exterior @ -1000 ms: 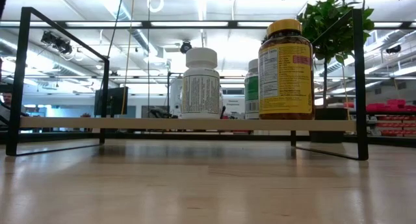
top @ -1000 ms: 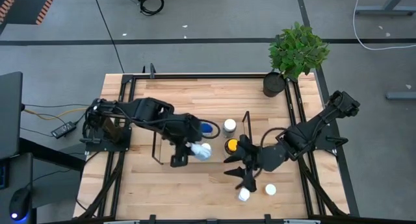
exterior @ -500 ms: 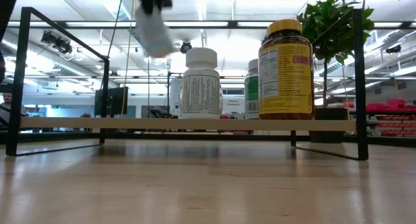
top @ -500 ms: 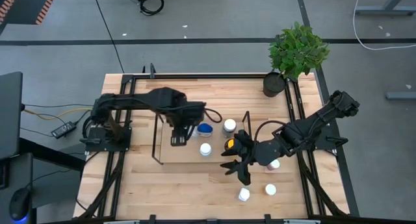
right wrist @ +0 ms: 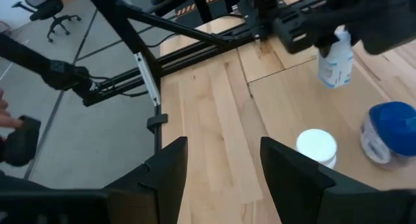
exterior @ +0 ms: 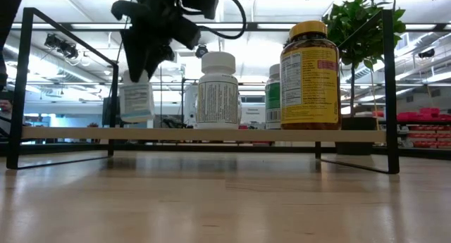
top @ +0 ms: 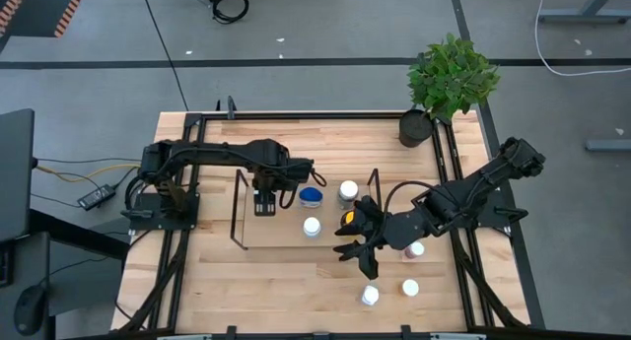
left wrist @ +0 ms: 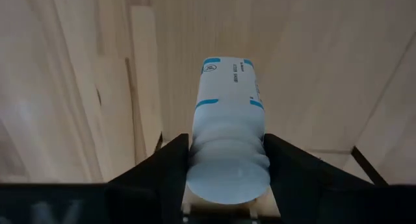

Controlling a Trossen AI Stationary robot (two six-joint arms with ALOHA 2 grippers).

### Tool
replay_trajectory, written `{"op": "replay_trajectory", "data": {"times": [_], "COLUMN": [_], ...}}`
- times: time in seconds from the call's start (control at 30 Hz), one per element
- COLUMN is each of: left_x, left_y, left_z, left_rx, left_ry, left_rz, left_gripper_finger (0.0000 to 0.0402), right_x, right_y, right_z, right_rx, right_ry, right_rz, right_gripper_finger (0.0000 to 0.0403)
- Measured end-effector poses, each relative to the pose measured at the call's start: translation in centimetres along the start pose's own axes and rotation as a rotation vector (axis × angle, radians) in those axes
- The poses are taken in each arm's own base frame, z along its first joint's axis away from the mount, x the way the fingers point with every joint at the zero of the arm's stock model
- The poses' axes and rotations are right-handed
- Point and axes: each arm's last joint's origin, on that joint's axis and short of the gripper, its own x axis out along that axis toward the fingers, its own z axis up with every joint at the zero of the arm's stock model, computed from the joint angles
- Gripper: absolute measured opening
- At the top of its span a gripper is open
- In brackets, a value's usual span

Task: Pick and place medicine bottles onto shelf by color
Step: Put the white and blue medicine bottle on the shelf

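Note:
My left gripper (top: pixel 264 204) is shut on a white bottle with blue label bands (exterior: pixel 136 101), over the left end of the shelf (top: pixel 235 212). The bottle's base is at or just above the shelf board (exterior: pixel 70 133). On the shelf stand a blue-capped bottle (top: pixel 312 196), two white-capped bottles (top: pixel 348 190) (top: pixel 312 227) and the amber, yellow-capped bottle (top: pixel 350 220). My right gripper (top: pixel 357 243) is open and empty, just near of the amber bottle. My left gripper pinches the bottle's cap end (left wrist: pixel 227 175) between its two fingers, coming from above and pointing down. The bottle hangs upright below the fingers (exterior: pixel 144 56). I cannot tell whether its base touches the shelf board.
Three more white-capped bottles stand on the table near the right front (top: pixel 370 296) (top: pixel 410 288) (top: pixel 415 249). A potted plant (top: pixel 449 74) stands at the far right corner. A black frame (top: pixel 296 113) edges the table.
My left gripper has carried the bottle from the shelf's near side toward the far edge and its left end. It has brought the bottle upright and lowered it toward the shelf board. My right gripper has shifted a little toward the far edge.

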Motion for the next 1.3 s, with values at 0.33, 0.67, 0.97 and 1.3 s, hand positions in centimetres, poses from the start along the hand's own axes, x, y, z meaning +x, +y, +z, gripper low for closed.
{"op": "replay_trajectory", "data": {"times": [0.33, 0.67, 0.97, 1.3], "left_x": [0.2, 0.9, 1.7, 1.7], "left_y": [0.0, 0.4, 0.4, 0.2], "left_z": [0.9, 0.8, 0.5, 0.6], "left_rx": [0.036, 0.035, 0.029, 0.017], "left_ry": [-0.094, -0.073, -0.045, -0.055], "left_rz": [0.026, 0.025, 0.021, 0.011], "left_gripper_finger": [0.0186, 0.0193, 0.0213, 0.0230], "right_x": [0.3, 0.4, 0.4, 0.4], "right_y": [-0.8, -0.9, -0.9, -0.9], "right_z": [0.6, 0.6, 0.6, 0.6], "right_rx": [0.009, 0.009, 0.011, 0.012], "right_ry": [-0.011, -0.012, -0.012, -0.012], "right_rz": [-0.025, -0.028, -0.028, -0.028], "right_gripper_finger": [0.0200, 0.0200, 0.0200, 0.0200]}}
